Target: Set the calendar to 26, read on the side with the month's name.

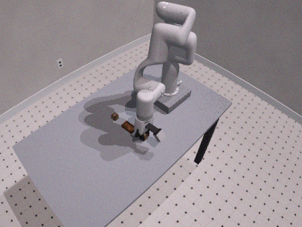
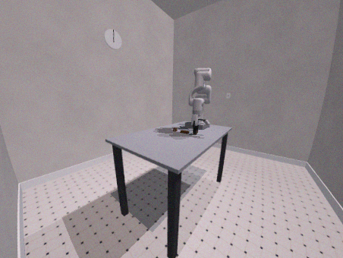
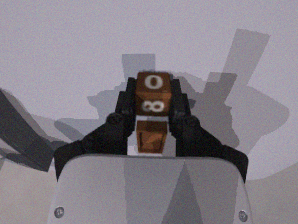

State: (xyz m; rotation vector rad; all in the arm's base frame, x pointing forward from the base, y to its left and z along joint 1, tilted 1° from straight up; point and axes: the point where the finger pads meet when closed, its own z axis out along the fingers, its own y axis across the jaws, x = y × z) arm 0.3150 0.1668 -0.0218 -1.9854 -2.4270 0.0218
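the gripper (image 1: 141,134) (image 2: 195,130) (image 3: 153,90) is clenched on one digit cube (image 1: 145,136) (image 3: 153,94), 0 and 8 showing between its fingertips. one other cube (image 1: 115,116) (image 2: 175,130) sits apart on the table (image 1: 83,173) (image 2: 167,146), beyond the one brown tray (image 1: 127,127) (image 2: 184,132), which lies near the gripper.

A grey table (image 1: 77,180) (image 2: 163,149) (image 3: 60,45) is stood on dark legs (image 1: 206,141) (image 2: 174,212). In the top view, a brown tray (image 1: 128,127) (image 2: 184,132) is laid flat on it, with a small cube (image 1: 115,116) (image 2: 175,130) placed at its ten o'clock and a grey base block (image 1: 169,107) at two. Table contact cannot be confirmed for the cube marked 0 and 8 (image 1: 144,136) (image 3: 153,94), seen at four.
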